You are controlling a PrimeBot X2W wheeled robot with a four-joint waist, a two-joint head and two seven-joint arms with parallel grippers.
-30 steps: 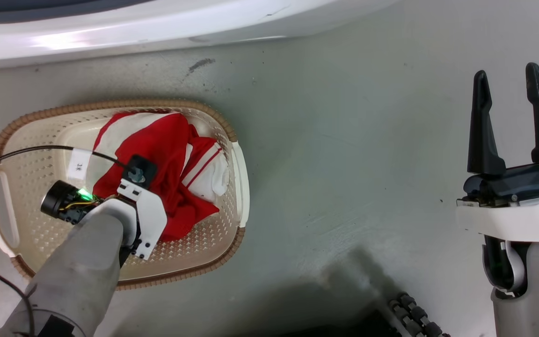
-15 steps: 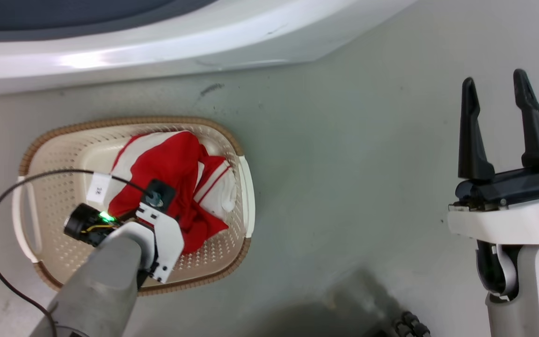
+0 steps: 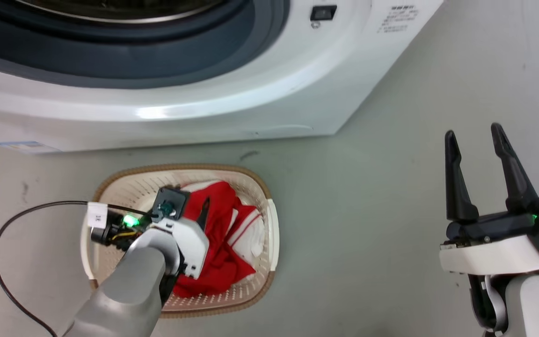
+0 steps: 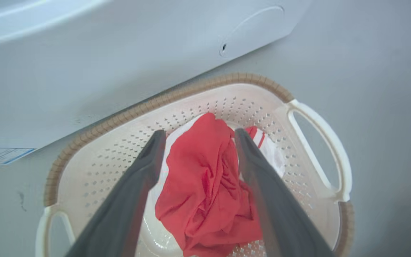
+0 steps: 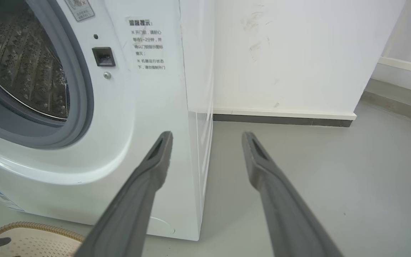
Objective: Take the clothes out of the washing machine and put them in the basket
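Left gripper (image 4: 199,134) released above the basket (image 4: 191,89), clothes lying inside.
Its fingers are spread and empty over a bunched red-and-white garment (image 4: 205,178), the basket's only load, on the floor just in front of the washing machine (image 3: 251,103). The right gripper (image 3: 473,133) is also spread and holds nothing. On lifting, a fold might snag a finger and drag over the rim. The visible part of the drum (image 5: 20,64) shows no clothes.

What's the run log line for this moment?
left gripper: open above basket | red-and-white clothes: lying in basket | right gripper: open, empty, over floor | washing machine: opening uncovered
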